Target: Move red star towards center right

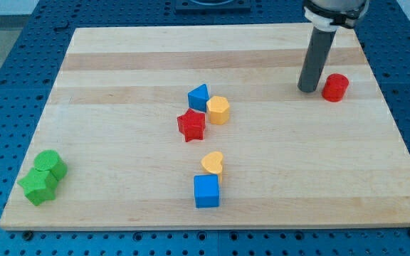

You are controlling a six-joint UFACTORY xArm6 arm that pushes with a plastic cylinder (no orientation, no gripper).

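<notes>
The red star (191, 125) lies near the middle of the wooden board (119, 71), touching a blue triangle (198, 97) above it and close to a yellow hexagon (218, 110) at its right. My tip (307, 89) stands far to the star's upper right, just left of a red cylinder (335, 87).
A yellow heart (213, 163) sits above a blue cube (206, 190) below the star. A green cylinder (50, 163) and a green star (38, 186) sit at the board's lower left corner. The board rests on a blue perforated table (6, 64).
</notes>
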